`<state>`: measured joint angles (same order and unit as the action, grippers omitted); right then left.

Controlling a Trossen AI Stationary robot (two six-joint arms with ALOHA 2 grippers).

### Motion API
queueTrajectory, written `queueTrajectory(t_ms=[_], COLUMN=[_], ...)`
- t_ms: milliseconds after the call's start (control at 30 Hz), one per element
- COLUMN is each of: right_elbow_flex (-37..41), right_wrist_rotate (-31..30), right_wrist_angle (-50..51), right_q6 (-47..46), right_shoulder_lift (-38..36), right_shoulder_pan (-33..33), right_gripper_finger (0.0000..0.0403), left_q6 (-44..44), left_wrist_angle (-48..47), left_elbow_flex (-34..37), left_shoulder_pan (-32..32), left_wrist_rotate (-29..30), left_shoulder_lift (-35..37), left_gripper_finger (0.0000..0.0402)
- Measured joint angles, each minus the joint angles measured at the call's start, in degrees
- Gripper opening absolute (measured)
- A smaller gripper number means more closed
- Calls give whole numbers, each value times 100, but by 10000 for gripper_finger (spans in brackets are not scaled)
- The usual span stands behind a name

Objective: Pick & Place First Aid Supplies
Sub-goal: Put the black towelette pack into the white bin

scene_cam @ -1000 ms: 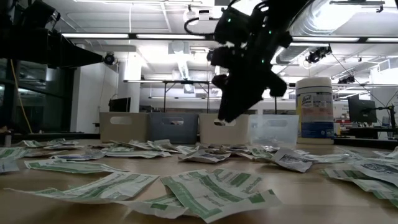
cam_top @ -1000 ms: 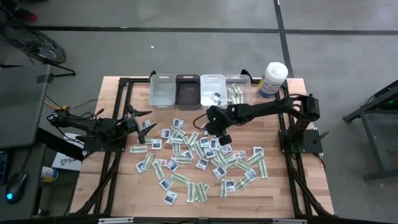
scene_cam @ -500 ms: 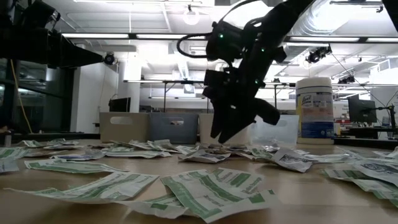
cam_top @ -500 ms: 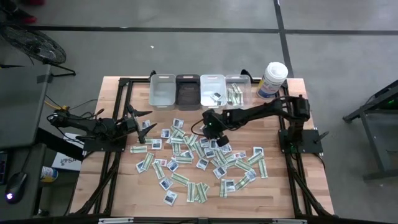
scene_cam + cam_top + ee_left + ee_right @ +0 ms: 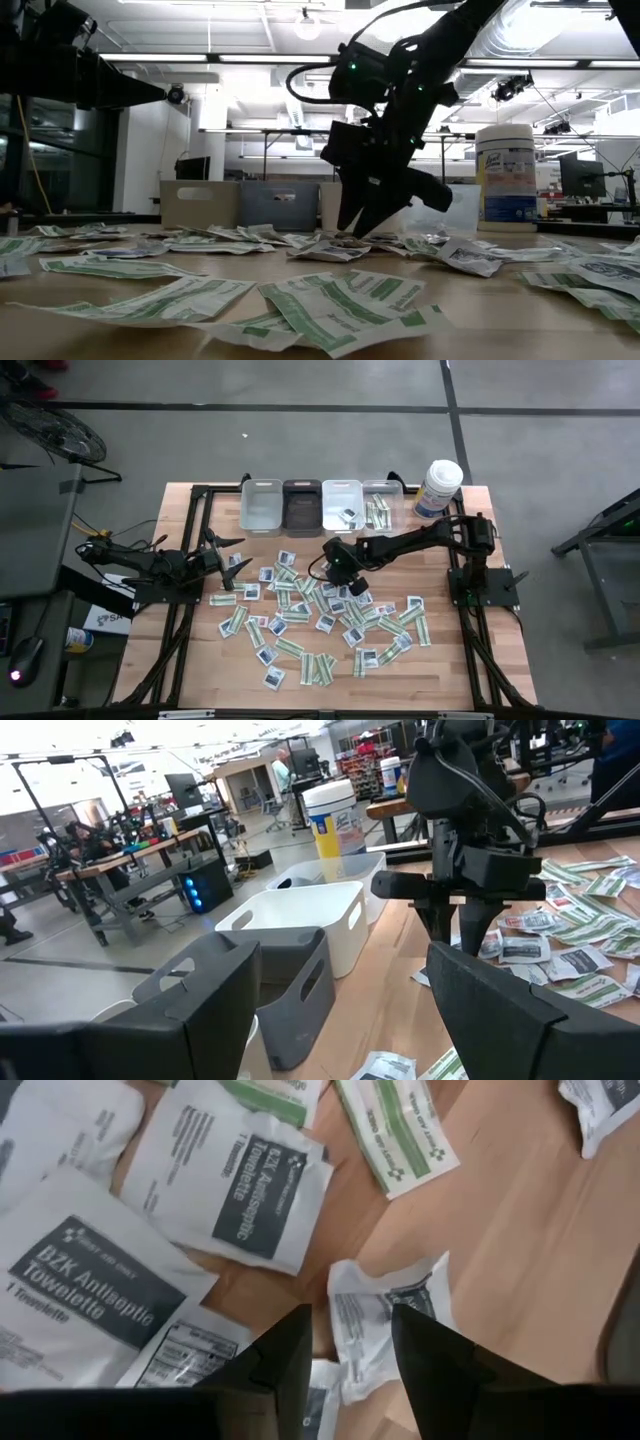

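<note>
- I see the packets [image 5: 320, 615] scattered across the middle of the surface [image 5: 450, 660].
- Four bins [image 5: 322, 505] line the far edge — the canister [image 5: 438, 488] stands just right of them.
- My right gripper [image 5: 338, 572] sits low over the packets' far side, in front of the bins.
- My left gripper [image 5: 236, 560] waits at the left, beside the spread.
</note>
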<state>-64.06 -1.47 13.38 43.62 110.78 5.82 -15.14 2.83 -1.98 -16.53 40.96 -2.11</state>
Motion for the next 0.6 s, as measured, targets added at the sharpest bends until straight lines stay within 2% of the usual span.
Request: queueTrajectory(t_ms=[267, 600], right_elbow_flex=[-2, -4], right_wrist_rotate=[-19, 121], right_wrist_angle=[-9, 157], right_q6=[-12, -270], right_shoulder_lift=[35, 44], right_shoulder_pan=[17, 15], right_gripper_finger=[122, 26], left_q6=[0, 0], left_wrist_angle=[0, 0], left_elbow_flex=[2, 1], left_shoulder_pan=[1, 0], left_wrist_rotate=[-1, -1], left_shoulder_lift=[0, 0], left_gripper_finger=[280, 280])
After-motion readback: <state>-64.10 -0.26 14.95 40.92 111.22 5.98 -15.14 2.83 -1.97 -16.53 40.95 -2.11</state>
